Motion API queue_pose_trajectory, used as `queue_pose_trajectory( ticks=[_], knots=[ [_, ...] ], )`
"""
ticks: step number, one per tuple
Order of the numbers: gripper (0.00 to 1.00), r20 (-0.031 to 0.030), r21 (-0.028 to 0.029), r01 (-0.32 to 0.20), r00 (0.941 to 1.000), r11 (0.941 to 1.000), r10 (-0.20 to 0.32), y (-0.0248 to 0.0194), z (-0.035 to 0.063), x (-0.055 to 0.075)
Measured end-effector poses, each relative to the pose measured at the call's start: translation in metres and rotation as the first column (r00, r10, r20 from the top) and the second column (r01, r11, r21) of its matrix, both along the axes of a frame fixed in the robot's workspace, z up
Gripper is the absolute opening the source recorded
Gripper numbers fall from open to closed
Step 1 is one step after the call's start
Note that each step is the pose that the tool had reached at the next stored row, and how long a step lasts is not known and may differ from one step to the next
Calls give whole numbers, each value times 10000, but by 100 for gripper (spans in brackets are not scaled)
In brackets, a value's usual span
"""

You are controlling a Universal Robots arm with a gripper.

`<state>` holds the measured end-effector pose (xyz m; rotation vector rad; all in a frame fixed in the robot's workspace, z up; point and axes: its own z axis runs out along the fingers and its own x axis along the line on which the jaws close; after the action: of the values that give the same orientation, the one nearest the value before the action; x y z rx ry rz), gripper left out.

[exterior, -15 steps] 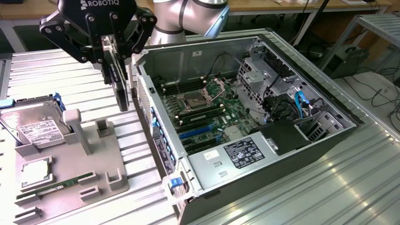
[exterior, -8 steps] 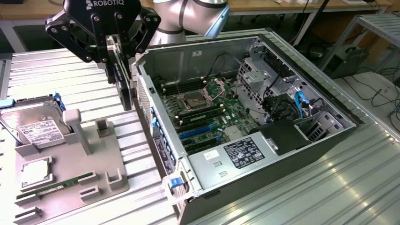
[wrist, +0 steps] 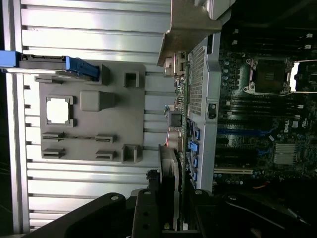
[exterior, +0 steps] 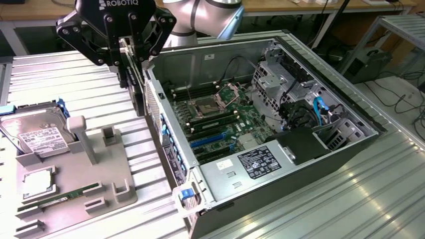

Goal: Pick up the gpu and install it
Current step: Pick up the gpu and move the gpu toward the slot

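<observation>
The gpu [exterior: 138,97] hangs on edge as a thin dark card below my gripper [exterior: 131,69], whose fingers are shut on its upper edge. It hovers above the table just outside the exterior view's left wall of the open computer case [exterior: 157,102], level with that wall's rim. In the wrist view the gpu [wrist: 171,161] runs edge-on away from my gripper [wrist: 171,210], ending in its pale metal bracket [wrist: 190,25]. The motherboard [exterior: 212,112] lies inside the case with blue expansion slots [exterior: 211,139] towards the front.
A grey parts tray [exterior: 99,169] sits on the slatted table at the exterior view's left. It holds a hard drive [exterior: 33,132], a CPU [exterior: 39,183] and a green RAM stick [exterior: 61,198]. Cables and drive cages [exterior: 312,112] crowd the case's far side.
</observation>
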<state>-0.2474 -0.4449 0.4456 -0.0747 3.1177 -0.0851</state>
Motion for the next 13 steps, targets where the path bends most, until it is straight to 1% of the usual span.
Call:
queue_pose_trajectory(
  ticks=[13],
  knots=[
    [27, 0, 0, -1, 10000, 10000, 1, 0, -1, 102]
  ],
)
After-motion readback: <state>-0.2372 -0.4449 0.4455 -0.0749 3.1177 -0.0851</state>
